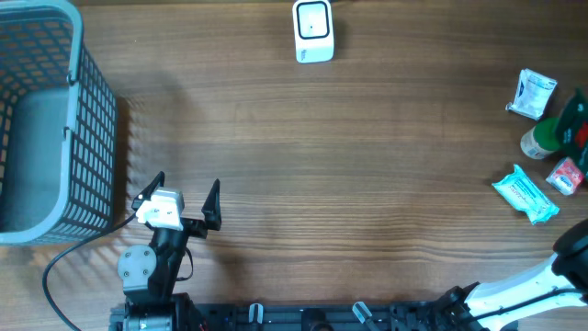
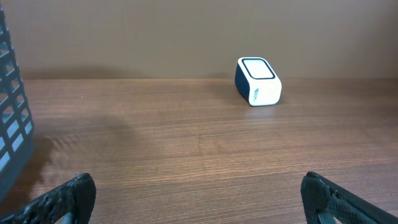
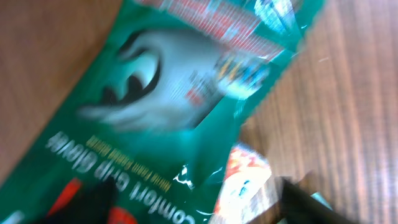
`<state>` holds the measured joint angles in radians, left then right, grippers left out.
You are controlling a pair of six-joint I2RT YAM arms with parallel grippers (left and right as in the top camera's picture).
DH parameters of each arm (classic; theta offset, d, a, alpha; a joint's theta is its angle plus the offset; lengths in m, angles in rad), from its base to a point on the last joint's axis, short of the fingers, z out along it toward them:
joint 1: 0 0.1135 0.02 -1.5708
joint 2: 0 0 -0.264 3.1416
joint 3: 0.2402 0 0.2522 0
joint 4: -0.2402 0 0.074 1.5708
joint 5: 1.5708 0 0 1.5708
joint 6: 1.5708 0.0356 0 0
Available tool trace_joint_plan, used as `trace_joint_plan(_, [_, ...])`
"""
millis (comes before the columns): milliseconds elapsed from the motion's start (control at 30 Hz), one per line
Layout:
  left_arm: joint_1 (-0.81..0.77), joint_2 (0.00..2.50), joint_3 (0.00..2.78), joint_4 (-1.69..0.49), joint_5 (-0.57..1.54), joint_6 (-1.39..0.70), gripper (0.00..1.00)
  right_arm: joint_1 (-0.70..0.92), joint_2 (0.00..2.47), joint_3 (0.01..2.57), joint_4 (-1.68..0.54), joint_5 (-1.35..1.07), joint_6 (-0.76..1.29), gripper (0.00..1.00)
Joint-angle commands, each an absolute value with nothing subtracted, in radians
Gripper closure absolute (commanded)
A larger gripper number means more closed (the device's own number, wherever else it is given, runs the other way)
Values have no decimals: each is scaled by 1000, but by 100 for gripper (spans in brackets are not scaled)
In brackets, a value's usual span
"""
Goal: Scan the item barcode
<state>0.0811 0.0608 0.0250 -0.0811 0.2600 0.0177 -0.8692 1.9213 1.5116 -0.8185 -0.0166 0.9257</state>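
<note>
The white barcode scanner (image 1: 313,30) stands at the table's far edge; the left wrist view shows the scanner (image 2: 258,81) ahead and slightly right. Several packaged items lie at the right edge: a green glove pack (image 1: 574,119), a white packet (image 1: 534,94), a teal packet (image 1: 525,194) and a small red packet (image 1: 565,175). My right gripper (image 3: 196,199) hangs close over the green glove pack (image 3: 174,106), blurred, jaws wide apart with nothing clamped. A red-and-white packet (image 3: 249,177) lies beside it. My left gripper (image 1: 186,182) rests open near the front left, empty.
A grey mesh basket (image 1: 92,119) stands at the left, close to my left gripper; its wall (image 2: 12,118) shows in the left wrist view. My right arm (image 1: 551,271) reaches in from the front right corner, and its gripper lies beyond the overhead view's edge.
</note>
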Motion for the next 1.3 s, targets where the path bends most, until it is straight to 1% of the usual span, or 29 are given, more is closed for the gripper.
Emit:
trace_joint_plan(0, [87,56,20,-80,262,19,0,-881,1801,1545,-831,-179,842,0])
trace_joint_plan(100, [87,56,20,-80,262,19,0,-869,1649,1545,-897,-334,817,0])
trace_joint_plan(167, [87,56,20,-80,262,19,0,-837,1521,1545,-932,-501,704,0])
trace_joint_plan(233, [87,56,20,-80,262,19,0,-768,1389,1545,-947,-689,542,0])
trace_joint_plan(300, [87,56,20,-80,262,19,0,-655,1247,1545,-1005,-780,465,0])
trace_joint_plan(400, [87,56,20,-80,262,19,0,-446,1056,1545,-1047,-774,447,0])
trace_joint_plan(467, [87,56,20,-80,262,19,0,-315,951,1545,-1050,-718,536,0])
trace_joint_plan(500, [87,56,20,-80,262,19,0,-276,909,1545,-1055,-699,566,0])
trace_joint_plan(633, [87,56,20,-80,262,19,0,-245,786,1545,-1063,-696,680,0])
trace_joint_plan(700, [87,56,20,-80,262,19,0,-245,756,1545,-1075,-696,680,0])
trace_joint_plan(767, [87,56,20,-80,262,19,0,-245,744,1545,-1104,-701,594,0])
trace_joint_plan(833, [87,56,20,-80,262,19,0,-242,744,1542,-1152,-708,465,0])
trace_joint_plan(900, [87,56,20,-80,262,19,0,-239,741,1523,-1149,-707,370,0])
trace_joint_plan(933, [87,56,20,-80,262,19,0,-239,737,1498,-1125,-708,308,0])
trace_joint_plan(1000, [87,56,20,-80,262,19,0,-239,713,1453,-1057,-708,287,0])
trace_joint_plan(1067, [87,56,20,-80,262,19,0,-230,640,1364,-924,-706,287,0])
trace_joint_plan(1167, [87,56,20,-80,262,19,0,-192,474,1178,-710,-672,289,0])
trace_joint_plan(1267, [87,56,20,-80,262,19,0,-149,265,931,-541,-620,292,0])
